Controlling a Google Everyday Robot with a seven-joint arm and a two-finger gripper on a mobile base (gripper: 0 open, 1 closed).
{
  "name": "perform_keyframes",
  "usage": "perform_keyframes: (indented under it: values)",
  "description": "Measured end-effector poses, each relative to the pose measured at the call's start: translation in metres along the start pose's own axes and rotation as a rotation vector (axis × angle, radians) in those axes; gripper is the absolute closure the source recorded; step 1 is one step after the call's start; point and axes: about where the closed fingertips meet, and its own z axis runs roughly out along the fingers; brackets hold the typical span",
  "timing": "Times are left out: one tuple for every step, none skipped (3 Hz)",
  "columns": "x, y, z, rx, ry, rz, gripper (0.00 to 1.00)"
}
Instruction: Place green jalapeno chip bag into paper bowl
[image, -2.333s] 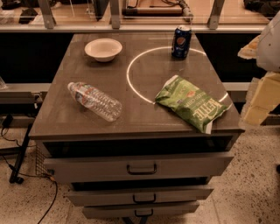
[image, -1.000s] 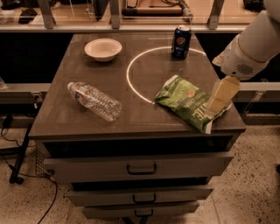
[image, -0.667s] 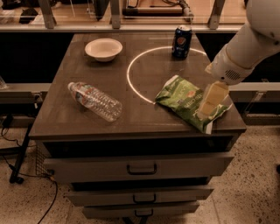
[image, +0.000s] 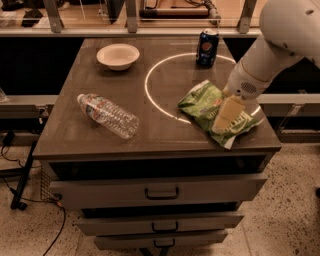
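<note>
The green jalapeno chip bag (image: 206, 106) lies at the right front of the brown cabinet top, partly inside a white ring marking. The paper bowl (image: 118, 55) stands empty at the back left. My gripper (image: 223, 121) hangs from the white arm that comes in from the upper right. Its pale fingers (image: 227, 113) point down over the middle of the chip bag and cover part of it. They touch the bag.
A clear plastic water bottle (image: 108, 115) lies on its side at the left front. A blue soda can (image: 207, 47) stands at the back, right of centre. The cabinet top (image: 75, 140) ends in a front edge above several drawers (image: 161, 192).
My arm has swung in from the right and moved left and down, so the gripper now sits over the middle of the chip bag. The bag has shifted and buckled a little; the bowl, bottle and can have not moved.
</note>
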Motion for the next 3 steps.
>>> perform_keyframes:
  values:
    - [-0.0159, 0.0063, -0.0137, 0.007, -0.010, 0.000, 0.57]
    - [-0.0173, 0.0070, -0.0130, 0.006, -0.010, -0.001, 0.81]
    - [-0.0165, 0.0021, -0.0121, 0.008, -0.014, 0.017, 1.00]
